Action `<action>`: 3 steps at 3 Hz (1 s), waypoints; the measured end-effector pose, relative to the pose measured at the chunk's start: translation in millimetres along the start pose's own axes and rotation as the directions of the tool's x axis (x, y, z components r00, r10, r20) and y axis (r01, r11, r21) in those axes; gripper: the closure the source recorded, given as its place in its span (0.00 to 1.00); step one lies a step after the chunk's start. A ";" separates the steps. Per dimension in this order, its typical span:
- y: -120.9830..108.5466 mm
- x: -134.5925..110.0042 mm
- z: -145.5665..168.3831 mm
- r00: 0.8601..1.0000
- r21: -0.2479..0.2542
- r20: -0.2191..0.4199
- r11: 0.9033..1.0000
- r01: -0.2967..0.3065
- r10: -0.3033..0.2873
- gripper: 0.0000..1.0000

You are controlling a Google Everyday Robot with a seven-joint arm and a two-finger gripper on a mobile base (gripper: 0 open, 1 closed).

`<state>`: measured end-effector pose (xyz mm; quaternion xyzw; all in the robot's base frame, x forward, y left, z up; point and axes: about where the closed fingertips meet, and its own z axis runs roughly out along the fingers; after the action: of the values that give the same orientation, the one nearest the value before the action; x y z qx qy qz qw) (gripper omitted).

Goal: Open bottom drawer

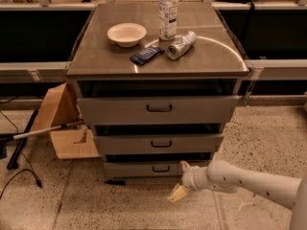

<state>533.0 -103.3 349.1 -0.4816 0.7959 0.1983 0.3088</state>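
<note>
The bottom drawer (144,170) is the lowest and narrowest grey front of the cabinet, with a small black loop handle (161,168). Its front stands close to the cabinet, with a dark gap above it. My gripper (181,179) is low, just right of the handle and in front of the drawer's right part. It is open, with one finger (184,166) up near the drawer front and the other finger (176,193) down toward the floor. It holds nothing. My white arm (249,182) comes in from the lower right.
The mid-sized drawer (158,143) and the widest top drawer (158,109) sit above. On the cabinet top are a white bowl (126,34), a water bottle (168,13), a lying can (181,45) and a dark packet (147,55). A cardboard box (62,123) stands on the left floor.
</note>
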 end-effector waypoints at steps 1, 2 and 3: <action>-2.4 10.6 13.7 1.000 0.019 0.006 1.000 -0.004 0.004 0.00; -9.3 22.3 32.7 1.000 0.038 0.016 0.999 -0.011 0.010 0.00; -19.4 29.9 53.1 1.000 0.050 0.022 0.999 -0.013 0.012 0.00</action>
<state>555.9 -98.9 289.5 -0.4665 0.8001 0.1855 0.3283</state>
